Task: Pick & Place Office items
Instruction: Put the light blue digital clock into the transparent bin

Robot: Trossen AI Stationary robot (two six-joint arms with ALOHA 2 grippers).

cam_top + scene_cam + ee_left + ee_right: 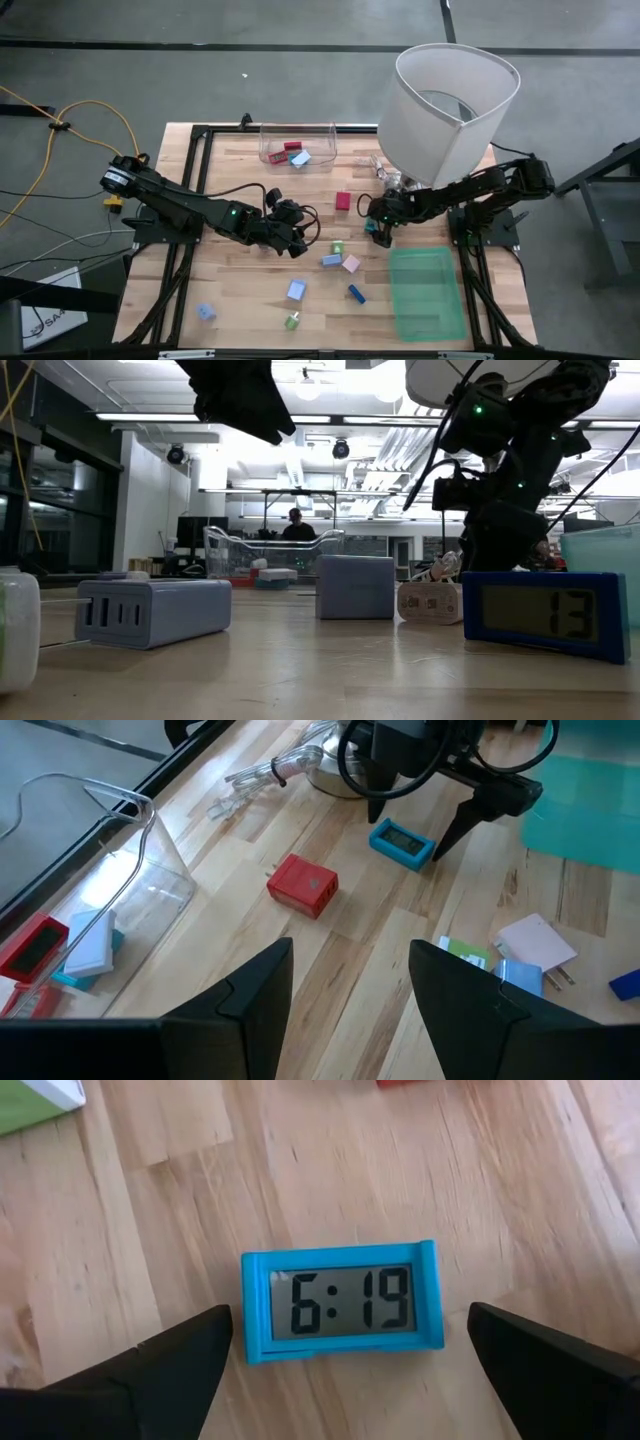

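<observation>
So the right tool (381,232) is hanging right over a little blue clock (341,1301) lying face up on the wooden surface (250,290), fingers spread wide on either side of it and not touching it. The clock sits near the middle of the surface, just beside the base of the big white lamp (455,110) and near the green bin (428,292).

The left tool (296,240) is up in the air around the middle of the surface, fingers apart with nothing between them. From its wrist view you can see a red charger block (302,885) lying on the wood ahead of it, well apart from the clock.

The rest of the office bits are scattered around: a pink block (351,264), a light blue one (331,260), a darker blue piece (356,293), a green one (292,321), and another pale blue one (205,312) toward the front left. A clear tray (298,146) at the back edge already has a red and a blue piece in it.
</observation>
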